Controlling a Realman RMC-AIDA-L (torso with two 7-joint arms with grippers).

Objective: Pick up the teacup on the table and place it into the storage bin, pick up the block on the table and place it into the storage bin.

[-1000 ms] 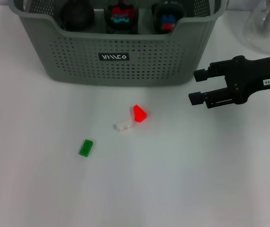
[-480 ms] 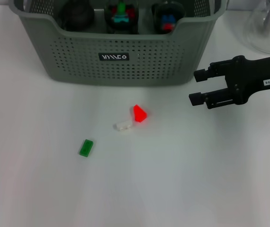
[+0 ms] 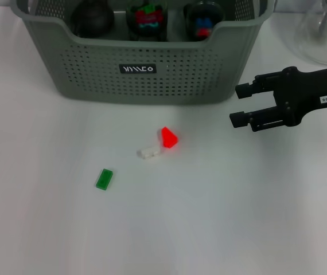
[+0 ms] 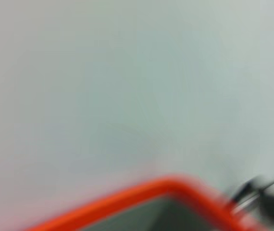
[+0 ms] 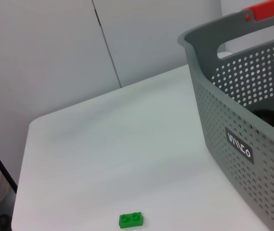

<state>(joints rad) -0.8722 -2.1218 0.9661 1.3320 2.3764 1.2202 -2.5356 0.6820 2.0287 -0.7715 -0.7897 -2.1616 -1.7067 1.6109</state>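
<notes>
The grey-green storage bin (image 3: 143,63) stands at the back of the table and also fills the side of the right wrist view (image 5: 242,144). Inside it sit three dark round cups (image 3: 93,17), two of them with coloured pieces in them. No teacup shows on the table itself. Three small blocks lie in front of the bin: a red one (image 3: 168,138), a white one (image 3: 148,152) touching it, and a green one (image 3: 104,179) (image 5: 131,220) off to the left. My right gripper (image 3: 239,105) hovers open and empty to the right of the red block. My left gripper is out of view.
A clear glass vessel (image 3: 324,31) stands at the back right, behind my right arm. The left wrist view shows a pale surface and a blurred orange rim (image 4: 166,190). An orange edge (image 5: 267,8) shows on the bin's rim.
The coloured pieces in the middle cup inside the bin look differently arranged. My right gripper and the three blocks on the table have not moved.
</notes>
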